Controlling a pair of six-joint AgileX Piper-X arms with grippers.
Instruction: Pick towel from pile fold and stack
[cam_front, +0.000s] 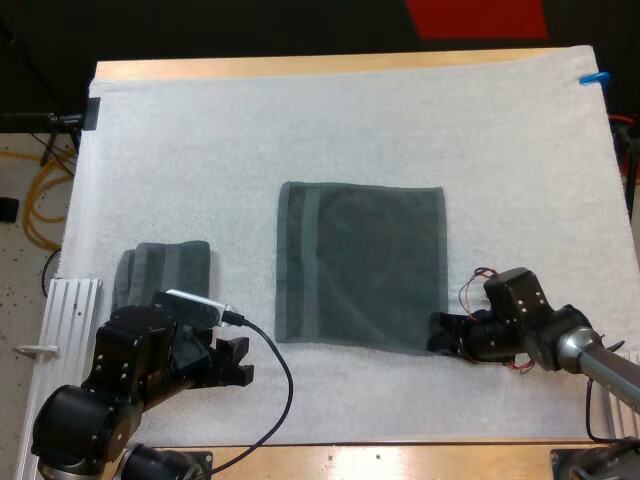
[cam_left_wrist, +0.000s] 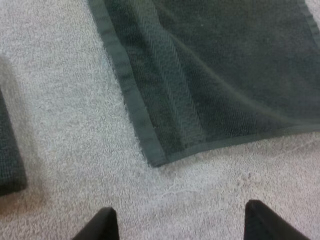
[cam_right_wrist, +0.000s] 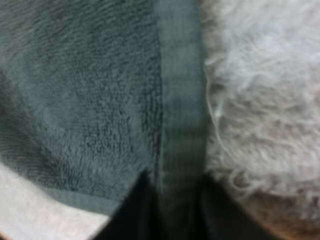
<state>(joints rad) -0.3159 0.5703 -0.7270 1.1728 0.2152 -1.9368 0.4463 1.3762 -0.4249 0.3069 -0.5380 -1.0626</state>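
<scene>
High view: right fingers (cam_front: 443, 336) pinch towel (cam_front: 360, 265) corner.

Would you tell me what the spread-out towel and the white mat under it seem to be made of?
The spread towel looks like dark grey-green terry cloth, probably cotton: matte looped pile with a flat woven hem. The mat looks like white fleecy fabric, fuzzy and matte, with loose fibres; exact fibre unclear.

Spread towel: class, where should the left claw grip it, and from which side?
Grip the spread towel by its near-left corner, coming from the near side: that hemmed corner lies flat on the mat just ahead of the open left claw, while the right claw pinches the near-right corner.
</scene>
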